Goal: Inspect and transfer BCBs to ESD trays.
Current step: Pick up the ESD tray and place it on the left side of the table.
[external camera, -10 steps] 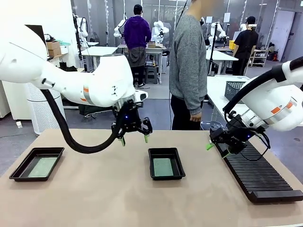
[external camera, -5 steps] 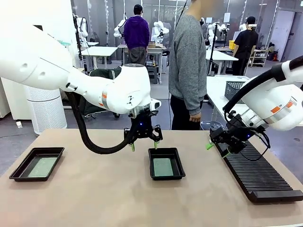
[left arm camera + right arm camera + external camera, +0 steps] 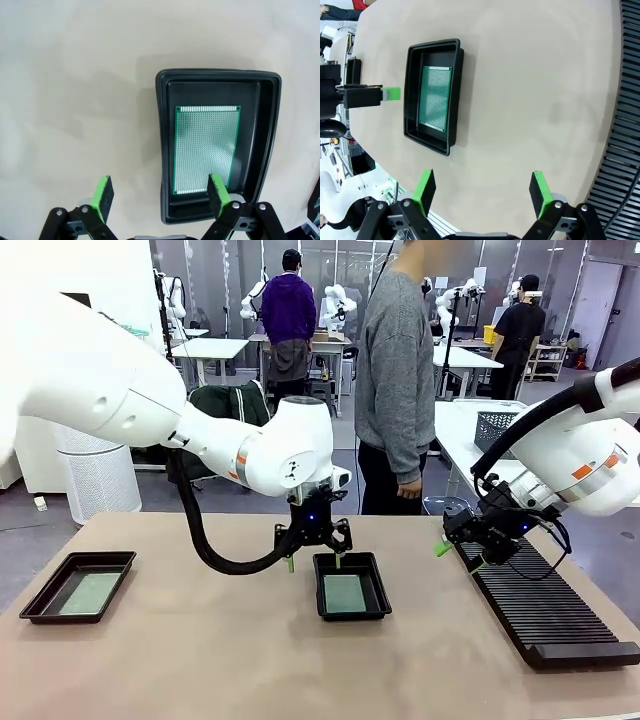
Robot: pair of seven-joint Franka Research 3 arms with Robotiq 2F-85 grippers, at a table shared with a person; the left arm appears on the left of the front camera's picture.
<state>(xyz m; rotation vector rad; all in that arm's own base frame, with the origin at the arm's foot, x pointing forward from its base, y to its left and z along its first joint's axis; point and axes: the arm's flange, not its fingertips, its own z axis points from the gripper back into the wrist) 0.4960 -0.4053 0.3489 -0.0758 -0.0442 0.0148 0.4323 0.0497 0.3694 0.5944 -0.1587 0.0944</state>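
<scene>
Two black ESD trays lie on the tan table, one at the left (image 3: 40, 595) and one in the middle (image 3: 322, 590). Each holds a green BCB lying flat: one in the left tray (image 3: 88, 592), one in the middle tray (image 3: 344, 593). My left gripper (image 3: 314, 560) hangs open just above the middle tray's far-left rim. In the left wrist view it (image 3: 160, 192) straddles the tray's wall (image 3: 162, 150), with the board (image 3: 206, 149) under one pad. My right gripper (image 3: 460, 557) stands open and empty by the rack; its wrist view (image 3: 482, 188) shows the tray (image 3: 455, 95) and board (image 3: 435, 97) farther off.
A long black ribbed rack (image 3: 545, 610) lies along the table's right side. A person in a grey sweater (image 3: 395, 380) stands at the far edge behind the middle tray. A dark mesh basket (image 3: 497, 425) sits on a table behind. Bare tabletop lies between the trays.
My left arm has swung right and lowered, from left of the middle tray to over its far-left rim, still open. The right arm, trays and boards have not moved.
</scene>
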